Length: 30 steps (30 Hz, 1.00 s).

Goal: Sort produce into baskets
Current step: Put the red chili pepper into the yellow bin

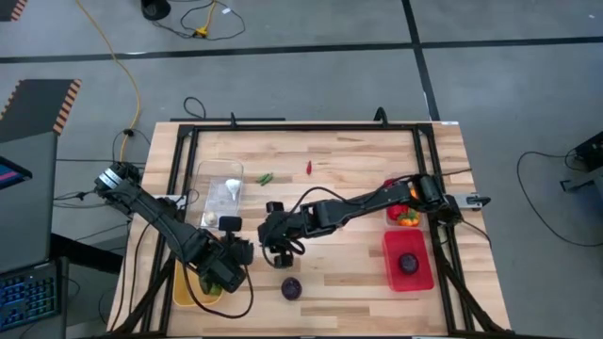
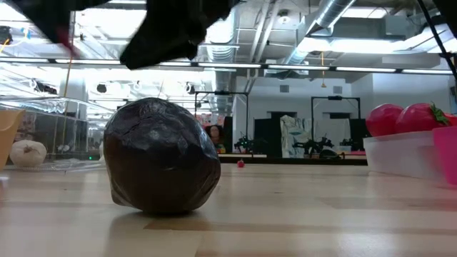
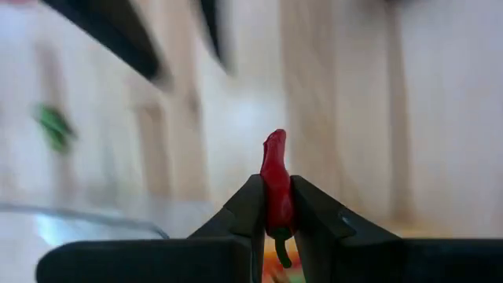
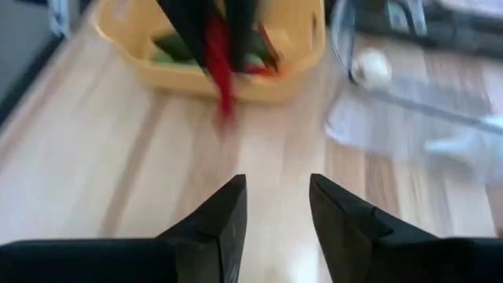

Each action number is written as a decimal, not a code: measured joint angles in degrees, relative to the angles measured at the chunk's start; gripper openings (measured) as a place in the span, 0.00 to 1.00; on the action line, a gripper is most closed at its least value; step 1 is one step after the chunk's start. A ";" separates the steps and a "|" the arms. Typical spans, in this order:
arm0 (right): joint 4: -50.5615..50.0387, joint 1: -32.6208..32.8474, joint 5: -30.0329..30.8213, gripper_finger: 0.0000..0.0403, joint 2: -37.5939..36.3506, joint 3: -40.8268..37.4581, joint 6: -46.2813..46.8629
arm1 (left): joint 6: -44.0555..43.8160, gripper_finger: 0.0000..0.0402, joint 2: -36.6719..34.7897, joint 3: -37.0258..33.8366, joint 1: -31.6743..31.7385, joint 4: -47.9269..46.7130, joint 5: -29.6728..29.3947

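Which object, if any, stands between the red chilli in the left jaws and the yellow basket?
Nothing visible does. The left gripper is shut on the red chilli, and the right wrist view shows the chilli hanging at the near rim of the yellow basket, with only bare table below it.

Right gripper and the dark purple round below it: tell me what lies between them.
Nothing: in the high view only bare wood separates the right gripper from the dark purple round. The right wrist view shows its fingers open and empty.

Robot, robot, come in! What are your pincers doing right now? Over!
Left pincer shut on red chilli, near yellow basket. Right pincer open, empty, above purple round. Nothing blocking.
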 joint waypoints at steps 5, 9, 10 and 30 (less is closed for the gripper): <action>-7.72 -2.57 0.09 0.42 0.00 0.00 -0.01 | -6.64 0.10 0.00 0.01 -0.02 -6.03 14.72; -12.70 -5.36 0.13 0.41 0.00 0.00 1.60 | -15.40 0.10 0.00 0.01 -0.47 -8.90 22.29; -13.49 -6.14 0.15 0.41 0.00 0.00 2.53 | -17.80 0.10 0.00 0.00 -0.70 -9.35 22.95; -25.15 -24.21 6.51 0.41 0.42 -0.39 25.63 | -23.62 0.39 0.00 -0.01 -3.04 -14.19 13.84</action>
